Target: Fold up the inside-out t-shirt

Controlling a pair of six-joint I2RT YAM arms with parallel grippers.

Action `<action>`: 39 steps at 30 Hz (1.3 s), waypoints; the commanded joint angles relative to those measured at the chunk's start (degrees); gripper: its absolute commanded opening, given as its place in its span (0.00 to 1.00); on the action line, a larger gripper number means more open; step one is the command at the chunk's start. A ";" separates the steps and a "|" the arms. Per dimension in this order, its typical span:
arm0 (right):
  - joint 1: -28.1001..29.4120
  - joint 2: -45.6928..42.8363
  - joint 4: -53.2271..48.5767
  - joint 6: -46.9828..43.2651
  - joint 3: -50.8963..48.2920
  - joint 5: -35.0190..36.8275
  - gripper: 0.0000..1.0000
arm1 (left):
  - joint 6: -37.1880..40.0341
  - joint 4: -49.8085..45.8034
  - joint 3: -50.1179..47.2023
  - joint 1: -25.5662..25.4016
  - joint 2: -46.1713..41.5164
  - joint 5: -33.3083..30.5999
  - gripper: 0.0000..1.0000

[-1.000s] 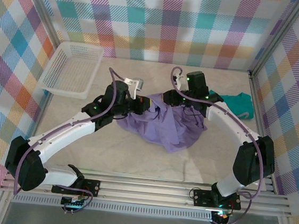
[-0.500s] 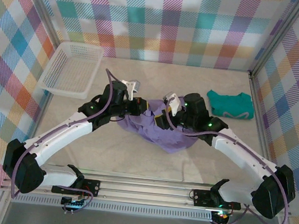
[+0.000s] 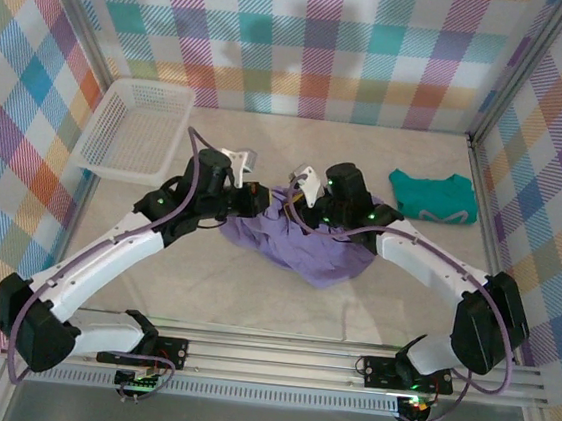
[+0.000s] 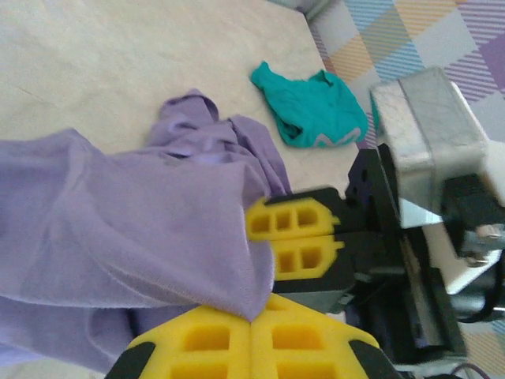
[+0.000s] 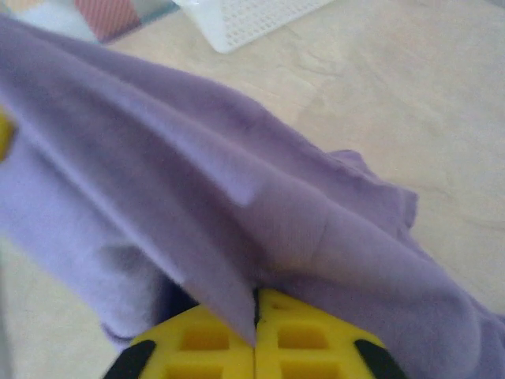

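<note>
Plaid walls (image 3: 329, 45) on three sides, pale desk (image 3: 251, 303) underneath. Progress as we read it: no folds done. Shirt (image 3: 307, 253) sits mid-desk as a crumpled purple heap, bunched and creased, with no flat panel and no straight edge. We can't pick out sleeves or hem, can't tell which face is out, and see no chest print. Left hand (image 4: 252, 322) is closed, pads pinching a fold of the shirt. Right hand (image 5: 254, 314) is likewise closed, purple cloth clamped in the seam between its pads. Both grips are at the far edge of the heap, nearly side by side, so the span of cloth between them is short and the rest drapes down to the desk toward the arm bases. Left to do, our call: get the grips apart to spread the shirt, lay it flat, then sleeves in and body over, i.e. the whole fold. Around: white mesh basket (image 3: 134, 130) at far left, well apart from the shirt. Teal garment (image 3: 433, 198) lies flat at far right, near the right forearm and not touching the shirt. Neither blocks the centre of the desk. What gets in the way: the hands are very close. The left wrist view has the right hand's yellow fingers (image 4: 292, 221) just beside the left's, so we see a collision risk if either swings inward. The teal garment also sits where a full spread to the right might overlap it.
</note>
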 commanded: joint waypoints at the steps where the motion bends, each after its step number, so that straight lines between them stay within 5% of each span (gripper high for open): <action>1: -1.75 -2.07 -0.74 2.37 0.78 -13.52 0.00 | 4.01 -1.48 2.17 0.65 -1.80 -6.64 0.00; 8: -3.98 -0.06 3.30 12.89 2.12 -25.37 0.00 | 9.94 -0.75 1.80 0.66 0.67 -13.83 0.00; 13: -6.68 1.57 8.31 21.75 2.38 -29.42 0.00 | 9.97 2.92 -1.62 0.66 0.12 -8.69 0.11; 26: -8.34 2.50 9.65 24.97 2.29 -28.81 0.00 | 7.42 6.92 -7.56 0.49 0.38 -0.69 0.43; 39: -8.68 2.07 8.78 24.74 2.12 -28.34 0.00 | 8.91 9.32 -4.29 0.31 8.08 1.39 0.39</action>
